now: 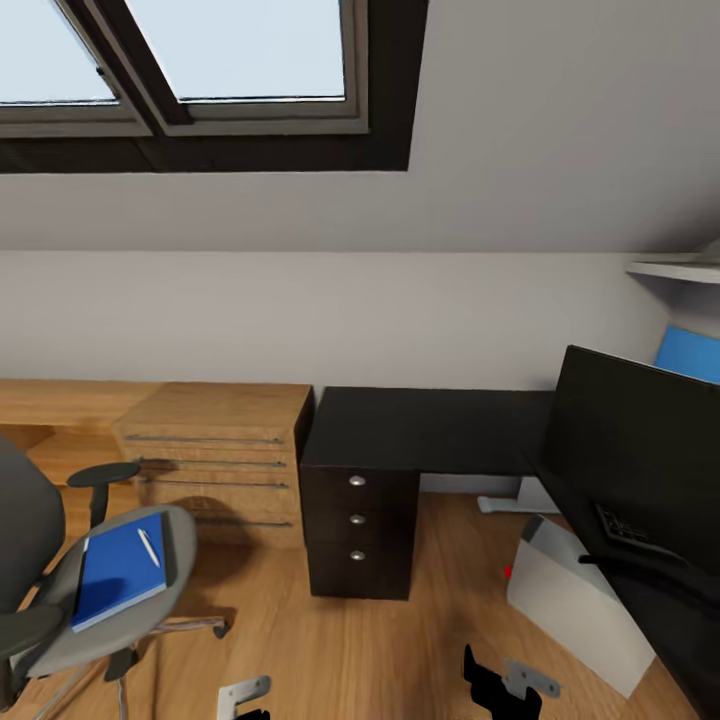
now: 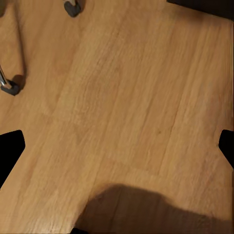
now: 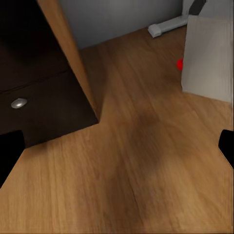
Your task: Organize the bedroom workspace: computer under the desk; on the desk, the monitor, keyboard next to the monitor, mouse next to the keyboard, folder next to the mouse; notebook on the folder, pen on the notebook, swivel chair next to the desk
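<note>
The grey swivel chair stands at the lower left. On its seat lies the blue folder with the whitish pen on top. The black desk with its drawer unit is ahead. The wide black monitor stands on the desk's right wing, and a corner of the keyboard peeks out below it. Under that wing stands the grey computer with its red light. The notebook and mouse are out of view. Both my left gripper and right gripper hang open and empty over the floor.
A light wooden bench with drawers adjoins the desk's left side. Chair castors rest on the floor near my left gripper. A white shelf and a blue object sit at the right wall. A skylight is above.
</note>
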### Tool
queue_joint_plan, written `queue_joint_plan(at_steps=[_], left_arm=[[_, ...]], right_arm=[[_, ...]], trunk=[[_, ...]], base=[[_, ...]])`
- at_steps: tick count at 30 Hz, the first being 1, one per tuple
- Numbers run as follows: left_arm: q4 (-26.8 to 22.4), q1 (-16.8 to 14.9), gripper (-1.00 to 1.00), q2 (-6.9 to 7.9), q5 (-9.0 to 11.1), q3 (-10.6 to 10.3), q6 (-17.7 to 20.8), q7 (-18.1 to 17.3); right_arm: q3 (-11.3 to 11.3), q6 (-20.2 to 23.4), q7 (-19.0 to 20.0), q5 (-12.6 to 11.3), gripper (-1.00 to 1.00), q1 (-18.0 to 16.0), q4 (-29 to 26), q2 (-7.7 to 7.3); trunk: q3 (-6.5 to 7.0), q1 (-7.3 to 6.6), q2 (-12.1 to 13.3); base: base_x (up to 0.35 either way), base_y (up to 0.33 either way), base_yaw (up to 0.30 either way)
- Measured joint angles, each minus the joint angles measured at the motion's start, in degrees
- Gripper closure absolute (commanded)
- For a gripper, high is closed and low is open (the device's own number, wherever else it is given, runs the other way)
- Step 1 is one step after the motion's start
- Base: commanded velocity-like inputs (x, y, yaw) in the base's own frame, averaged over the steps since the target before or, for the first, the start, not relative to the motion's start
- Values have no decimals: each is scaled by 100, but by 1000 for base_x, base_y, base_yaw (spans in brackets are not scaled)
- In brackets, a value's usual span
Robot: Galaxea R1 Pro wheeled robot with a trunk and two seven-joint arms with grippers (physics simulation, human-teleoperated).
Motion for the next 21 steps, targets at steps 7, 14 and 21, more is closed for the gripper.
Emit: queue_joint_plan(at_steps=[7,14,21], left_arm=[[-4,1,-100,-12,3,-2,-803,5],[-411,0,-100,-213,-19,-59,-1161,2],[-2102,1,-100,-315,-332,-169,-523,26]], right_arm=[[25,-424,12,10,-100,-1,-23,2],[188,-1164,30,29,-100,-14,-239,16],[219,0,-47,41,-100,-21,-2131,21]], trunk=[[2,0,0],[3,0,0],[3,0,0]], base=[[0,0,-187],[0,0,-16],[0,0,-1]])
